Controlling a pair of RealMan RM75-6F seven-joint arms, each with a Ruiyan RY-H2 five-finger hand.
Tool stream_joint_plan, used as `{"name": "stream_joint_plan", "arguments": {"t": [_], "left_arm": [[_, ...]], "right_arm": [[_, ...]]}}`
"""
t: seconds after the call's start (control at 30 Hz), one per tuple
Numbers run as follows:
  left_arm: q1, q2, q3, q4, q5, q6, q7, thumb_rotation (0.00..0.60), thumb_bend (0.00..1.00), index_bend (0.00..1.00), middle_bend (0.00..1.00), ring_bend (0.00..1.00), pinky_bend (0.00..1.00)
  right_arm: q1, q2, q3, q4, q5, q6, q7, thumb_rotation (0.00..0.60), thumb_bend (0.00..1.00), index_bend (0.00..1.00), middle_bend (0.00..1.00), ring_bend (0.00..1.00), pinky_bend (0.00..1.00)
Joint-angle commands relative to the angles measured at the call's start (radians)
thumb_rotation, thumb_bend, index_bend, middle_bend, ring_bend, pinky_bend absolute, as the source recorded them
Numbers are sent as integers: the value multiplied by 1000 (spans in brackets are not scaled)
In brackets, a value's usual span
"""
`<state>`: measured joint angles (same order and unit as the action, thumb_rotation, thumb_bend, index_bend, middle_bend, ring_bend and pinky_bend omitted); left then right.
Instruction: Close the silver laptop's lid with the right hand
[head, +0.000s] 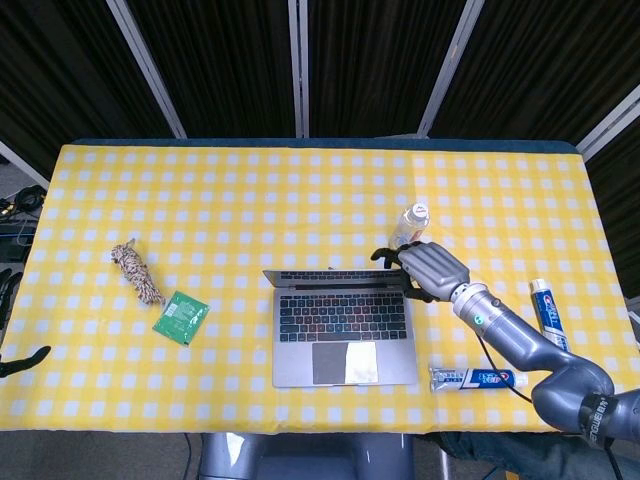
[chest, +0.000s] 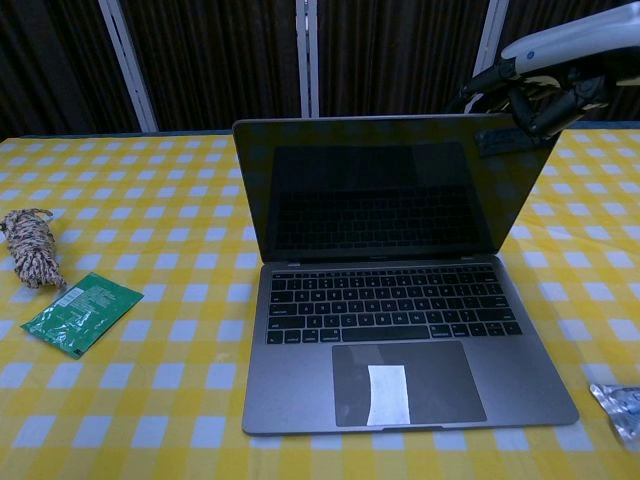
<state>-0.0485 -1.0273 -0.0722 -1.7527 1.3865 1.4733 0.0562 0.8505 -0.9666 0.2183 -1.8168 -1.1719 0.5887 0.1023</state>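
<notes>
The silver laptop (head: 345, 338) stands open at the table's front middle, its lid (chest: 390, 190) leaning forward over the keyboard (chest: 390, 305). My right hand (head: 428, 268) is at the lid's top right corner. Its bent fingers (chest: 540, 100) rest on the lid's upper edge and back, and it grips nothing. At the far left edge of the head view only a dark sliver of my left hand (head: 22, 360) shows, too little to read its fingers.
A small bottle (head: 412, 220) stands just behind my right hand. Two toothpaste tubes lie right of the laptop, one (head: 472, 378) near the front edge and one (head: 548, 310) further right. A rope bundle (head: 137, 272) and a green packet (head: 181, 316) lie to the left.
</notes>
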Motion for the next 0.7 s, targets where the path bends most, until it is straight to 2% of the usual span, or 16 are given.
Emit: {"name": "stream_joint_plan", "arguments": {"t": [0.03, 0.23, 0.4, 0.7], "left_arm": [[0, 0, 0, 0, 0, 1, 2, 600, 0, 0, 0, 0, 0], [-2, -1, 1, -2, 0, 0, 5, 600, 0, 0, 0, 0, 0], [-2, -2, 3, -4, 0, -2, 9, 600, 0, 0, 0, 0, 0], [0, 1, 6, -8, 6, 6, 6, 600, 0, 0, 0, 0, 0]], "right_arm": [[-9, 16, -10, -19, -31, 3, 4, 600, 1000, 245, 358, 282, 251], [-25, 54, -39, -71, -108, -9, 12, 600, 1000, 246, 355, 282, 251], [-46, 92, -78, -148, -226, -10, 12, 600, 1000, 246, 345, 282, 251], [-70, 78, -149, -191, -389, 27, -50, 600, 1000, 246, 333, 282, 251]]}}
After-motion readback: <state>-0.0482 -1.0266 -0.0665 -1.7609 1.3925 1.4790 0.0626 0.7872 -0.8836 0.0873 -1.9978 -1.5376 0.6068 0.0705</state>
